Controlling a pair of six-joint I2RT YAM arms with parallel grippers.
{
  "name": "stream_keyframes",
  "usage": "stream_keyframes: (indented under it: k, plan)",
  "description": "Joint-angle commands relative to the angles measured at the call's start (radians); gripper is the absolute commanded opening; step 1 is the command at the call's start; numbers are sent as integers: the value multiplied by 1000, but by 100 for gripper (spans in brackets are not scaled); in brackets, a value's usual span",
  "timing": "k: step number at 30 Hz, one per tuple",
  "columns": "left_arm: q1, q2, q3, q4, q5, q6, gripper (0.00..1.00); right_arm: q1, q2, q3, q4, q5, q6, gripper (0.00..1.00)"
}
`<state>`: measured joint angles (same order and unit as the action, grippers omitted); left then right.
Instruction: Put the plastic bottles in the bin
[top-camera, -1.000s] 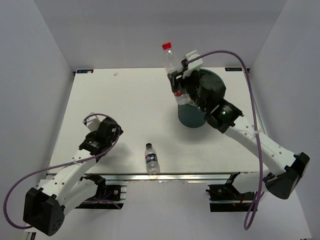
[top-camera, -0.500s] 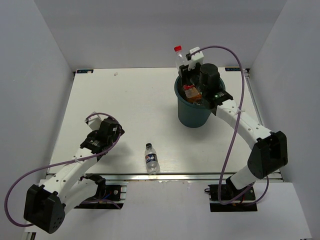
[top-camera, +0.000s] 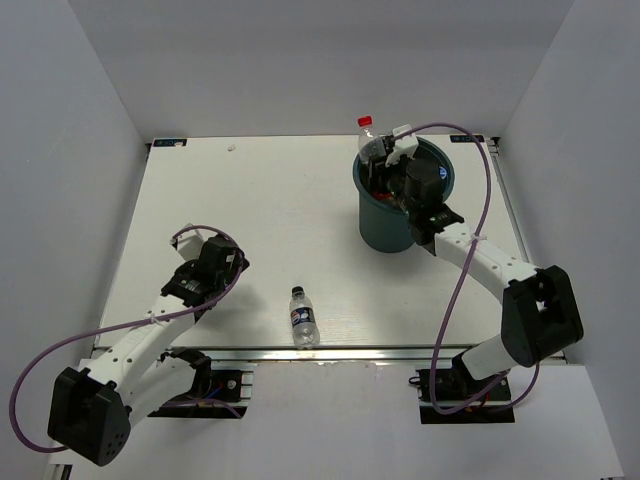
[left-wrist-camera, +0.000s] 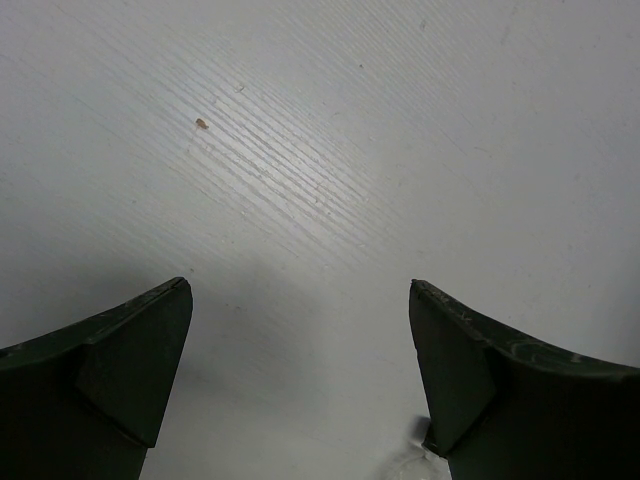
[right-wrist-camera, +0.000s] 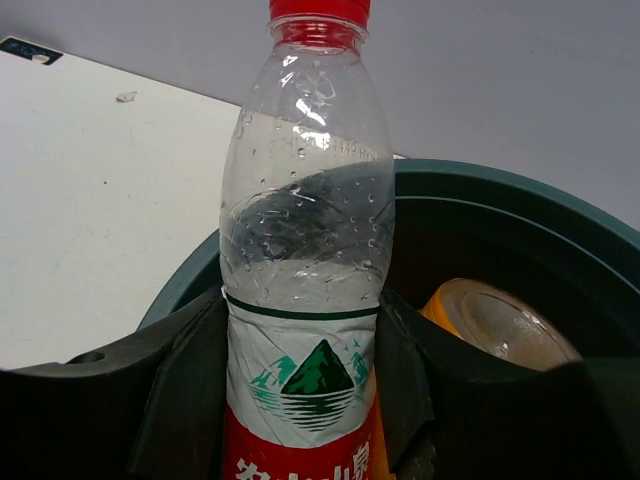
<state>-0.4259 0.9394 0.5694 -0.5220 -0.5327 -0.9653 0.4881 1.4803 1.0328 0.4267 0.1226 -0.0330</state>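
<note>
White table (top-camera: 260, 220) — plain pale walls (top-camera: 300, 60) on three sides

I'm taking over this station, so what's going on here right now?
The right gripper is shut on a red-cap bottle, holding it at the mouth of the bin, not yet released. An orange bottle already lies inside the bin. One small black-cap bottle sits on the table near the front edge. The left gripper hangs open over bare table, holding nothing.
</note>
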Motion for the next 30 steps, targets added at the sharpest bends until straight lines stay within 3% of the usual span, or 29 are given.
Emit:
stream_keyframes:
  k: [1, 8, 21, 25, 27, 30]
  plan:
    - [1, -2, 12, 19, 10, 7, 98, 3, -21, -43, 26, -11, 22, 55]
    - [1, 12, 15, 30, 20, 13, 98, 3, -23, -2, 12, 12, -1, 83]
    - [1, 12, -2, 123, 141, 37, 98, 3, -58, 226, -104, -6, 10, 87]
    - [1, 22, -9, 180, 287, 112, 98, 3, -121, 243, -153, 8, 76, 88]
    - [-4, 36, -28, 237, 428, 143, 98, 3, -195, 219, -184, 81, 117, 89]
    - [-77, 55, -37, 257, 493, 184, 98, 1, -322, 144, -245, 300, 197, 89]
